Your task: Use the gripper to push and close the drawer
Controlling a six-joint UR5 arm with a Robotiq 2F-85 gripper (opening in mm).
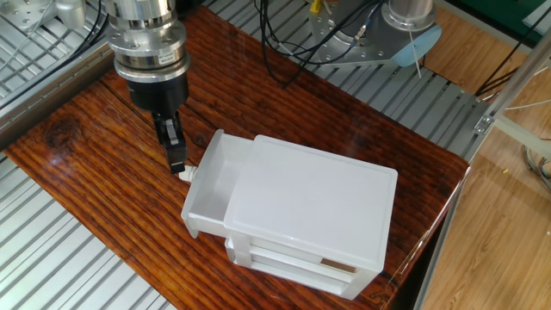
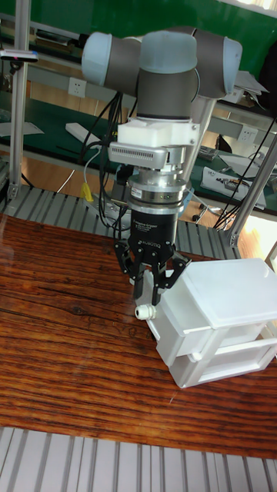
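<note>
The drawer is the topmost white tray of a small white cabinet, and it stands pulled out to the left by about a third. Its small round knob faces the gripper. The gripper, a black claw under a ribbed silver-and-black wrist, hangs upright just left of the drawer front, partly open and holding nothing. Its fingertips touch or nearly touch the knob. In the tall fixed view the gripper stands right above the knob, at the left end of the drawer.
The cabinet sits on a dark wooden board with ribbed metal table around it. One lower white drawer sits under the top one. The grey-blue robot base and black cables are at the back.
</note>
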